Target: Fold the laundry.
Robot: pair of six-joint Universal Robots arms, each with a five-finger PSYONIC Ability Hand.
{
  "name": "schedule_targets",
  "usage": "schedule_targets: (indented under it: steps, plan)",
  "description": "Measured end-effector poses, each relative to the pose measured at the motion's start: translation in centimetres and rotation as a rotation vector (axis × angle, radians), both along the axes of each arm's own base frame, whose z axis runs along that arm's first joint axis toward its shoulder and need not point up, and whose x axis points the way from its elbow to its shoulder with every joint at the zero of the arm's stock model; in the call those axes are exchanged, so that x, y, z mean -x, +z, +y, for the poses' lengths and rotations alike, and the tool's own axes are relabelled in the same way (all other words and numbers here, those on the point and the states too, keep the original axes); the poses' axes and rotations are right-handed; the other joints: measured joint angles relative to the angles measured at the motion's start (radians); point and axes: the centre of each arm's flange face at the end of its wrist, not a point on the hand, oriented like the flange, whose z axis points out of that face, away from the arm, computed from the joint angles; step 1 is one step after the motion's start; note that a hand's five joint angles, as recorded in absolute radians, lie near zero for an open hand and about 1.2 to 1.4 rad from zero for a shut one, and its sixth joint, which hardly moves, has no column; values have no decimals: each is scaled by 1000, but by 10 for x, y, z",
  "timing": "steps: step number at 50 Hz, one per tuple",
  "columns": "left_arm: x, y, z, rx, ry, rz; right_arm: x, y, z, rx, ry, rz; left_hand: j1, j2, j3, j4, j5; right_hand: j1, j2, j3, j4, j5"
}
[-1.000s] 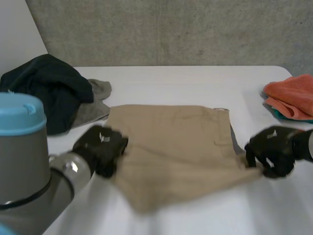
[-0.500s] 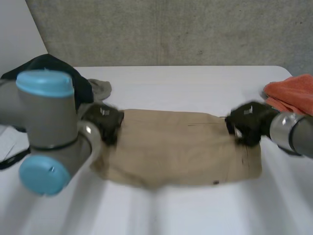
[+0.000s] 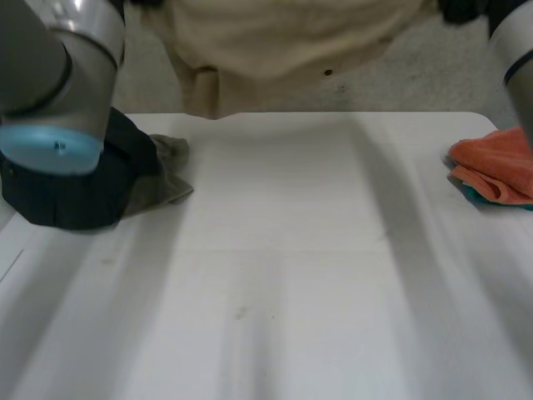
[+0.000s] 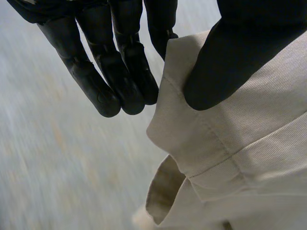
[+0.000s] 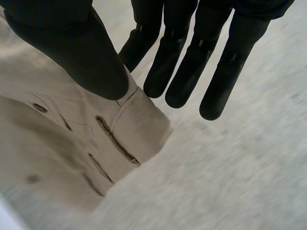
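two pinches, left hand (image 4: 225,62) and right hand (image 5: 72,43), hold the soft, light khaki shorts (image 3: 275,37) by their stiffer seamed corners.

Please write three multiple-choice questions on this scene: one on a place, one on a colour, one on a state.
1. Where is the beige cotton garment?
A) in the air above the white table
B) flat on the table
C) on the floor

2. What colour is the folded cloth at the table's right edge?
A) white
B) orange
C) yellow

3. What is the black left hand doing?
A) lying open on the table
B) holding a cup
C) pinching the garment's edge

Answers: 1 A, it hangs high over the table; 2 B, the head view shows orange; 3 C, thumb and fingers clamp its edge.
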Motion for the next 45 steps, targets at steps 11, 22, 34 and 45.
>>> schedule_targets:
  steps: [11, 22, 34, 45]
  plan:
    - [-11, -168, 12, -430, 2, -214, -13, -155, 16, -409, 121, 247, 0, 0, 0, 0, 0, 0, 6, 0, 0, 0]
    - [-28, -267, 38, -630, -17, -392, -2, -255, 51, -673, 157, 453, -628, -666, -654, -673, -644, 0, 14, 3, 0, 0]
    - [-56, -212, 56, -590, -35, -350, 0, -240, 54, -680, 148, 404, -449, -518, -509, -522, -493, 0, 14, 4, 0, 0]
    - [-70, -249, 105, -769, -132, -423, -1, -237, 54, -697, 150, 380, -186, -236, -230, -234, -208, 0, 14, 3, 0, 0]
